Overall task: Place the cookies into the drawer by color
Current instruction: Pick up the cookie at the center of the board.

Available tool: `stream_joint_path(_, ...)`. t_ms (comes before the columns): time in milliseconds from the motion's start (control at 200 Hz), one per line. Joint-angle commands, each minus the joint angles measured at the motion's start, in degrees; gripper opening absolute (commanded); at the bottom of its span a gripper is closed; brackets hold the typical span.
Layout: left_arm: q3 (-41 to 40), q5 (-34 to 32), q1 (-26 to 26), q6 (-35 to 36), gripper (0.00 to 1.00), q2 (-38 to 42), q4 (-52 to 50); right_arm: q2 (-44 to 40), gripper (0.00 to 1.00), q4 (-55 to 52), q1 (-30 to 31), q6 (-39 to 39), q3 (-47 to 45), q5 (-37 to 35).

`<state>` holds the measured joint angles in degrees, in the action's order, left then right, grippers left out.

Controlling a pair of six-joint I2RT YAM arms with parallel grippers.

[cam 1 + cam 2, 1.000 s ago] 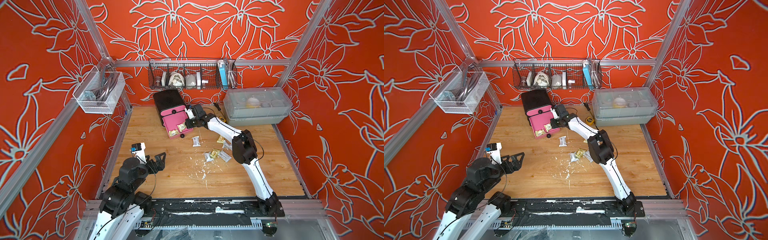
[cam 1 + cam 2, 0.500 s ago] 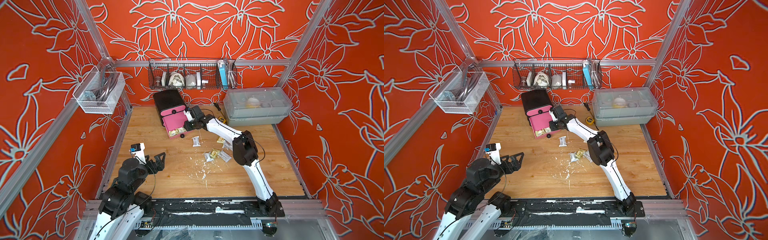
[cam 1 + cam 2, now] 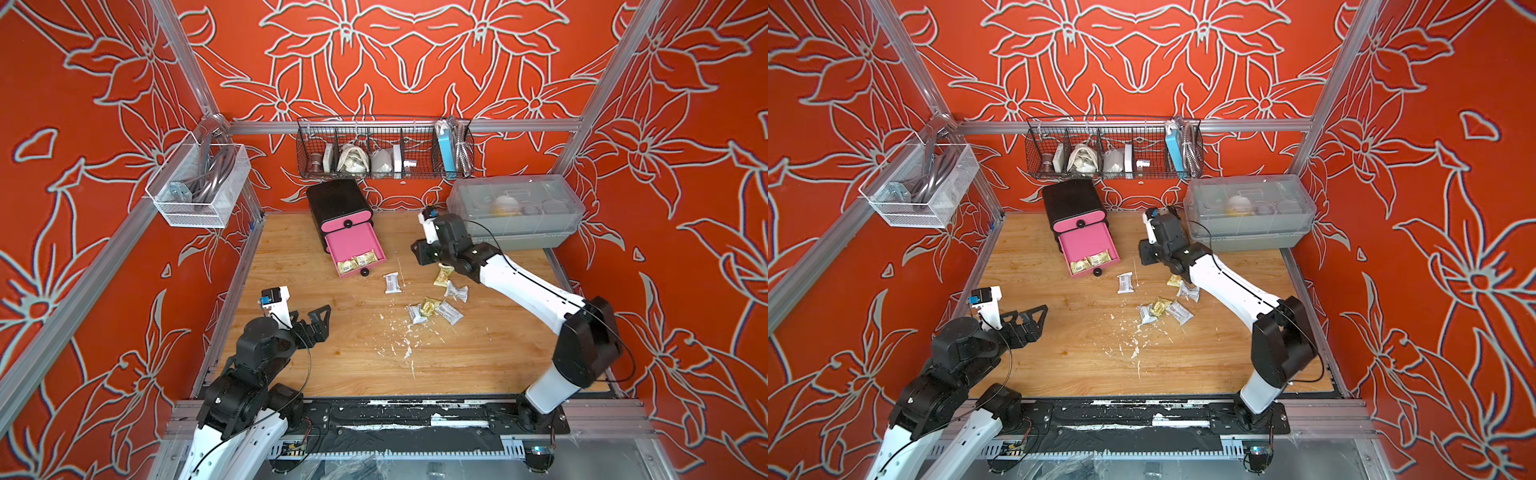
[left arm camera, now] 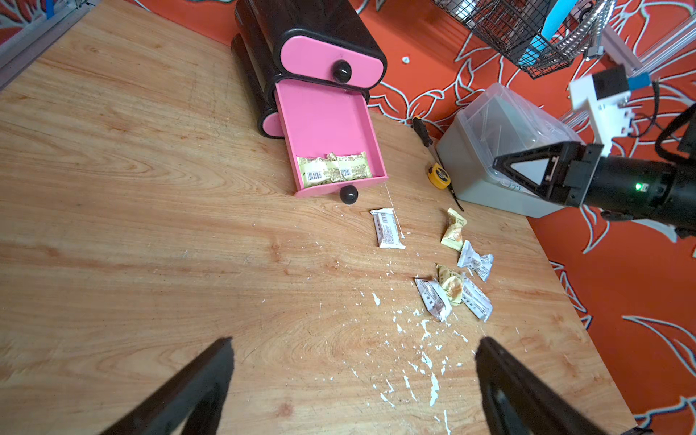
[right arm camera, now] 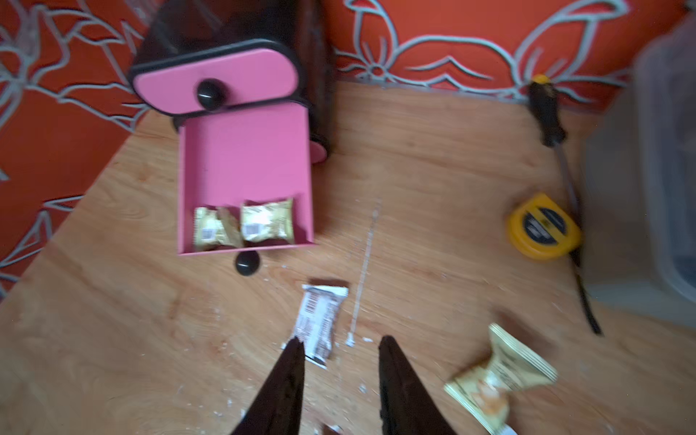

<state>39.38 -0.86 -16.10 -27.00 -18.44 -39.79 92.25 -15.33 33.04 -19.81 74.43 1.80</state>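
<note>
Middle drawer out, two gold ones in, six more loose on the table

Wooden table (image 3: 332, 374) has the grey lidded box (image 3: 515, 216) at the back wall and the black drawer chest (image 3: 336, 199) near it, middle drawer (image 3: 353, 245) pulled out, top one closed. The right gripper (image 5: 342, 341) hangs between chest and box, jaws partly spread with nothing in them. The left gripper (image 4: 356, 342) sits near the front edge, spread wide and empty too. Two gold cookies (image 3: 357, 262) lie side by side at the open drawer's front. One white cookie (image 3: 392, 282) lies just past the knob, and five other loose cookies (image 3: 432, 309), gold and white mixed, lie by the right arm. The yellow tape measure (image 5: 542, 226) is beside the box.
</note>
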Motion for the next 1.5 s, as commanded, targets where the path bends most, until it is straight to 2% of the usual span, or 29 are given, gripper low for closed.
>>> stream_joint_path(0,-0.6,0.5,0.4,0.3,0.99,0.5,0.9,-1.7,0.37,0.9,-2.8,-1.8,-6.3,-5.6)
stream_joint_path(160,-0.6,0.6,0.4,0.3,0.99,0.7,1.0,-1.5,0.39,3.3,-7.4,-4.3,-12.4,-4.5)
stream_joint_path(270,-0.6,0.6,0.3,0.4,0.99,0.6,1.0,1.4,0.46,4.0,-9.8,-4.8,-12.4,-3.8)
stream_joint_path(435,-0.6,0.3,0.4,0.4,0.99,0.6,0.9,6.8,0.54,9.1,-14.0,-8.3,-12.5,2.9)
stream_joint_path(601,-0.6,0.1,0.4,0.4,0.99,0.5,0.9,10.9,0.59,13.7,-15.6,-10.5,-12.5,7.0)
stream_joint_path(776,-0.6,0.1,0.4,0.4,0.99,0.1,0.9,14.7,0.6,18.7,-16.7,-12.6,-13.1,10.3)
stream_joint_path(951,-0.5,0.6,0.4,0.5,0.99,-0.1,0.9,18.0,0.5,20.0,-16.9,-13.6,-12.2,11.6)
stream_joint_path(1156,-1.1,6.2,0.4,2.4,0.99,1.8,2.7,18.2,0.27,21.4,-16.9,-14.6,-13.8,12.8)
stream_joint_path(1326,-1.4,6.4,0.4,2.7,0.99,2.6,3.1,16.4,0.07,21.7,-16.9,-14.2,-14.7,13.4)
stream_joint_path(1426,-1.3,6.4,0.4,2.6,0.99,2.3,3.1,14.4,0.0,21.8,-16.9,-14.9,-15.0,14.7)
stream_joint_path(1491,-1.4,6.4,0.4,2.7,0.99,2.0,3.0,12.5,0.0,22.1,-16.7,-15.8,-15.1,16.2)
